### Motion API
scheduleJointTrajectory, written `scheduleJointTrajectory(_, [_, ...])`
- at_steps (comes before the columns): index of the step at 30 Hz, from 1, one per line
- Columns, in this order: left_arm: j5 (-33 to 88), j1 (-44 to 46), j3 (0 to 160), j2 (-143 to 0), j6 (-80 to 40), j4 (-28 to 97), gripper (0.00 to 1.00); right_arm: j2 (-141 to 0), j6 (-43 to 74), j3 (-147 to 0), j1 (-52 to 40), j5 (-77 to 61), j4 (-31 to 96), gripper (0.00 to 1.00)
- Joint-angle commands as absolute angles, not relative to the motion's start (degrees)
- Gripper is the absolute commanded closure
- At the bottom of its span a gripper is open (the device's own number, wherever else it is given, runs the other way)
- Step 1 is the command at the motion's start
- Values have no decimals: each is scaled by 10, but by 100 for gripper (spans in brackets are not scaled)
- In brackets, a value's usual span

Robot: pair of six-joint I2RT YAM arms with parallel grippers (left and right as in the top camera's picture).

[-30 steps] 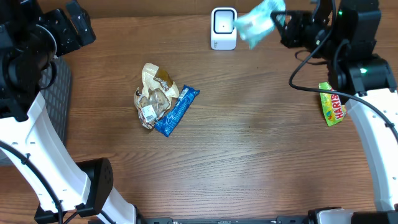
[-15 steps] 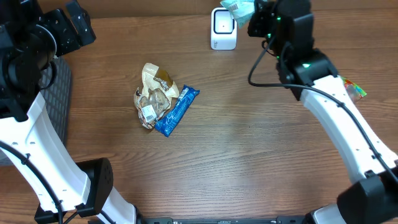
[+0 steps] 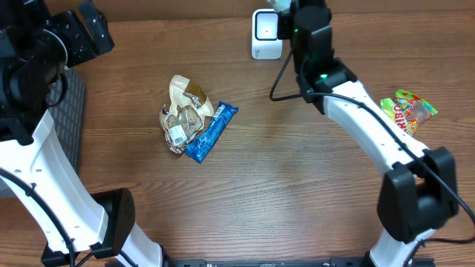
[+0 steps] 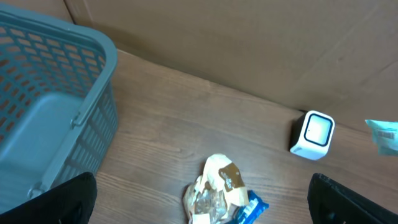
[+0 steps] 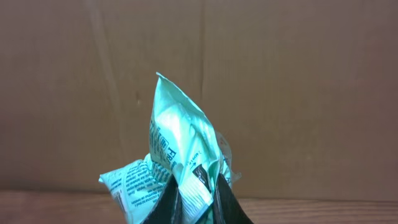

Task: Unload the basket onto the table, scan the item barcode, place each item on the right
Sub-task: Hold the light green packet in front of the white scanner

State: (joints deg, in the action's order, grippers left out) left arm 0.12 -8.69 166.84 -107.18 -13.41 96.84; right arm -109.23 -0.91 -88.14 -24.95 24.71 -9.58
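Overhead: the right arm (image 3: 349,104) reaches across the wooden counter (image 3: 297,185) to its far edge. There a sliver of the mint-green packet (image 3: 279,4) shows just above the white scanner (image 3: 266,33), at the top border of the view. A crumpled beige wrapper (image 3: 183,111) and a blue snack bar (image 3: 210,132) lie touching each other left of centre. A bright gummy bag (image 3: 407,111) sits alone near the right edge. The left pincer (image 3: 83,33) hangs over the far left corner, above a grey mesh basket (image 3: 70,111).

Left wrist: the two dark fingers (image 4: 62,202) of the left pincer stand wide apart at the lower corners, holding nothing. Below them are the basket (image 4: 93,68) on the left, and the beige wrapper (image 4: 217,183) with the blue snack bar (image 4: 250,211) at bottom centre. The scanner (image 4: 313,134) stands against a cardboard wall (image 4: 249,43). The mint-green packet (image 4: 384,134) pokes in at the right border, just beside the scanner and clear of the counter.

Right wrist: the right pincer (image 5: 196,190) is clamped on the lower end of the mint-green packet (image 5: 180,149). Its dark fingers (image 5: 166,202) pinch the crinkled film so that the packet stands upright against the cardboard wall (image 5: 298,74). Small print shows on the packet's face, too fine to read.
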Motion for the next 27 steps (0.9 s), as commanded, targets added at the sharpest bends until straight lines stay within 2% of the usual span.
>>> scheduleJointTrajectory(1, [-6,-90,1670,-1076,-137,968,0,-1139,-150,-890,-274,304,-165,96])
scheduleJointTrajectory(6, [-6,-90,1670,-1076,-137,968,0,-1240,-337,-890,-307,376,-370,96])
scheduleJointTrajectory(14, [-6,-90,1670,-1076,-137,968,0,-1339,-496,-890,-306,348,-520,96])
scheduleJointTrajectory(21, [-6,-90,1670,-1076,-137,968,0,-1357,-495,-890,-282,273,-526,96])
scheduleJointTrajectory(27, [-6,-90,1670,-1076,-137,968,0,-1358,-493,-890,-254,260,-527,96])
